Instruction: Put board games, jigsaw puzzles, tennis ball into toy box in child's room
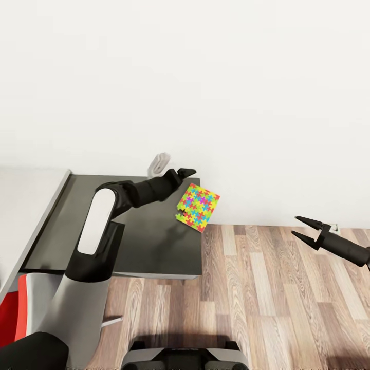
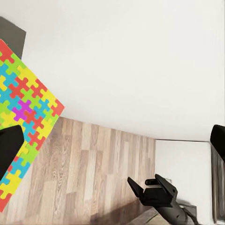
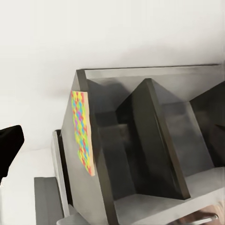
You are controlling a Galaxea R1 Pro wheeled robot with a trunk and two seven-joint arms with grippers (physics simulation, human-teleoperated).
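Puzzle square point(image 1: 198, 207) (thin, bright interlocking pieces) overhangs matte dark desk point(image 1: 149, 241); both grippers point(image 1: 300, 227) spread.

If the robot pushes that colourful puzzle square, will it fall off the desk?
Quite possibly: the jigsaw puzzle lies at the dark desk top's corner, partly past the edge. It looks thin, flat and probably light, so it would likely slide, not roll. It seems to keep its shape, suggesting stiffness.

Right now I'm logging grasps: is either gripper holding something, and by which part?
The left gripper is open and empty, with the jigsaw puzzle not between its fingers. The right gripper is open and empty.
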